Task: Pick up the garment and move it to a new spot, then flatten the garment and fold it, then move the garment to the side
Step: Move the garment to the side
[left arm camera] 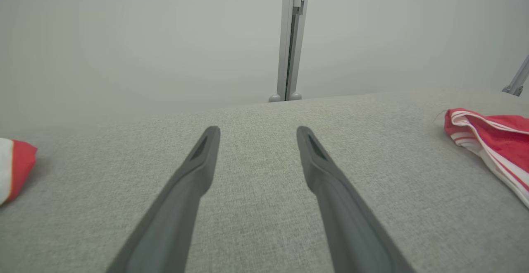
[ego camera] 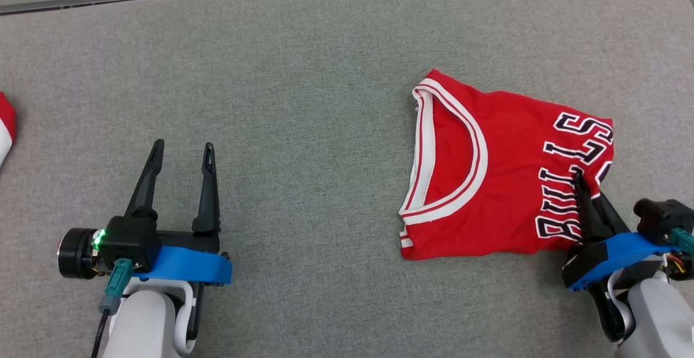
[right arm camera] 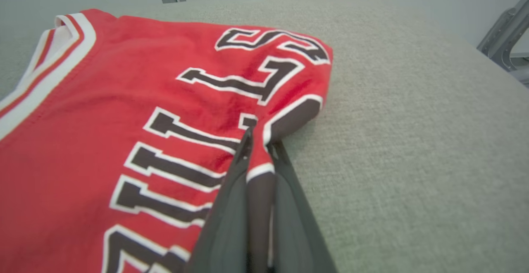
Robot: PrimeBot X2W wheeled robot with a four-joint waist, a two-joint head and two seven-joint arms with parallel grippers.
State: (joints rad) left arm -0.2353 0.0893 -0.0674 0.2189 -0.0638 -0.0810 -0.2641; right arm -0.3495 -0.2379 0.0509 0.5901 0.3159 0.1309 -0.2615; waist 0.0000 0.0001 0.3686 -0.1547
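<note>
— Red jersey (ego camera: 499,173), folded into a compact block, lies at the right middle of the head view on the grey top (ego camera: 303,103). The collar faces frame centre and the lettering runs toward the right edge.
— And the right gripper (ego camera: 580,181)?
— Lower right, jaws pinched narrow on the jersey's near right edge. In the right wrist view a tuck of red cloth and dark print sits between the fingers (right arm camera: 225,223).
— The left gripper (ego camera: 183,149)?
— Lower left, spread wide and holding nothing. It's well apart from the jersey, with bare top under it.
— So which step is this?
— I judge the folding done and the last step in hand: moving the jersey to the side. The grip looks set, and the carry is not yet done.
— What does the next move call for?
— A low lift or a drag, I'd think, gentle enough that the layers don't slip open, since only one edge is held. I cannot tell whether the pinch has every layer.
— Where to?
— Can't say for certain. Another red-and-white piece (ego camera: 5,125) shows at the left edge, so that side may be the stack. Let go only once the jersey lies flat.
</note>
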